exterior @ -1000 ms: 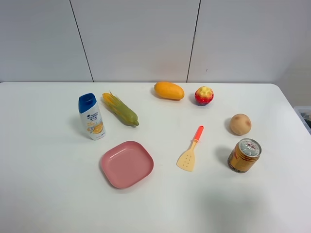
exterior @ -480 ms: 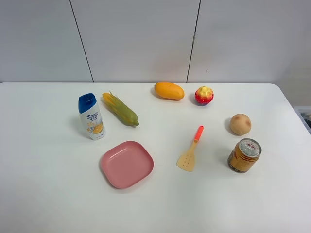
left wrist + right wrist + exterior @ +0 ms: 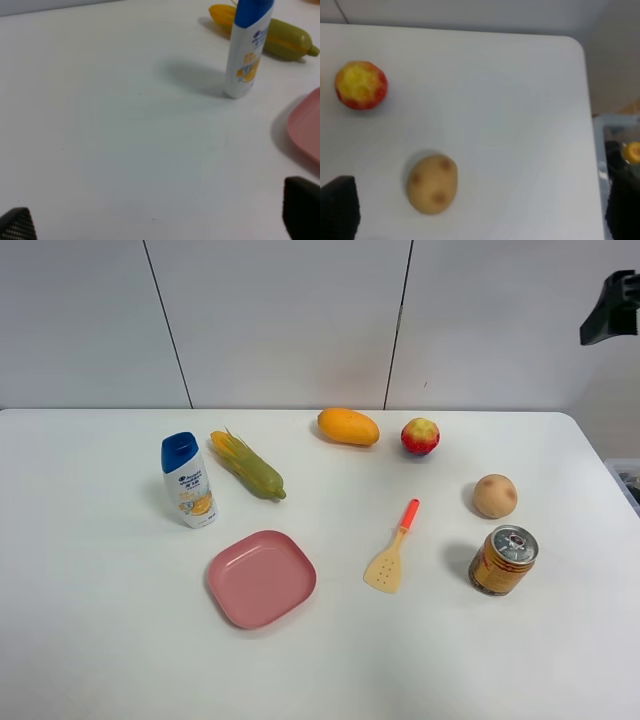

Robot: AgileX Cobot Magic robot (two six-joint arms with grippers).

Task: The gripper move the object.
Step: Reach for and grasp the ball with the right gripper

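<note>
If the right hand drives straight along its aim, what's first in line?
Probably bare table, by the wrist view. The tan ball lies just off the midline of the right hand; depth is unclear.

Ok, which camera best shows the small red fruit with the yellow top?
Right wrist: the red round toy fruit looks largest there, lumpy yellow top plain. Exterior high shows the fruit small, beside the orange oval mango. Left wrist misses it.

The worktop (image 3: 560, 450) lies open on the right side of the toy fruit (image 3: 420, 436) and behind it toward the wall (image 3: 290, 320). The mango (image 3: 348, 427) stands near on its left. The tan ball (image 3: 494, 496) and the spatula (image 3: 393, 548) lie in front of it, apart.
</note>
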